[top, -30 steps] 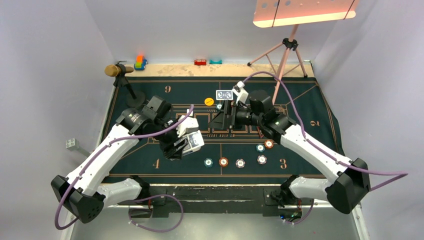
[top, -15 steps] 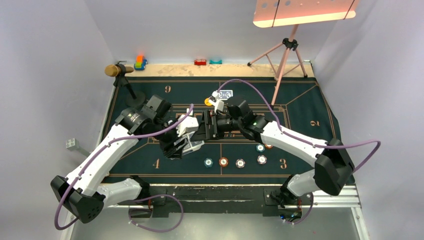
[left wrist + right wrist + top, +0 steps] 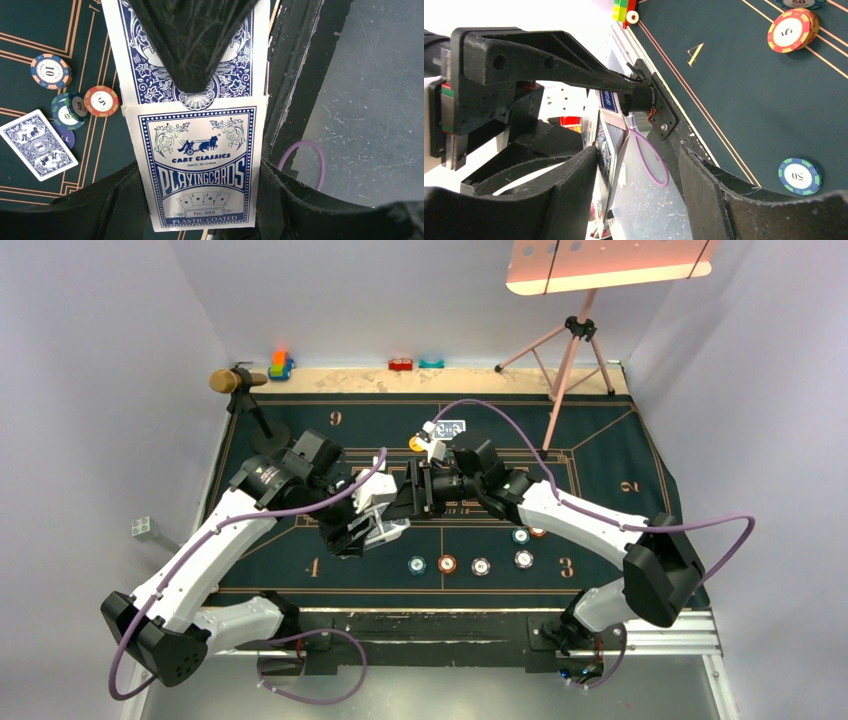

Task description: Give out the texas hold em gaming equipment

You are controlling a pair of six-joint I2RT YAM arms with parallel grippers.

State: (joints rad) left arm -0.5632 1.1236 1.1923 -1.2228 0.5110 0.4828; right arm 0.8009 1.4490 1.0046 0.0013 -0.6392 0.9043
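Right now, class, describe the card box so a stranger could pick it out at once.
Start at the dark green mat, then find the left gripper over it. Clamped there is the card box, blue and white, printed PLAYINGCARDS, its flap open; the loose card on the mat is single and flat.

Glossy printed paper card box (image 3: 200,170), matt green cloth mat (image 3: 744,100), scratched grey metal tabletop (image 3: 370,90)
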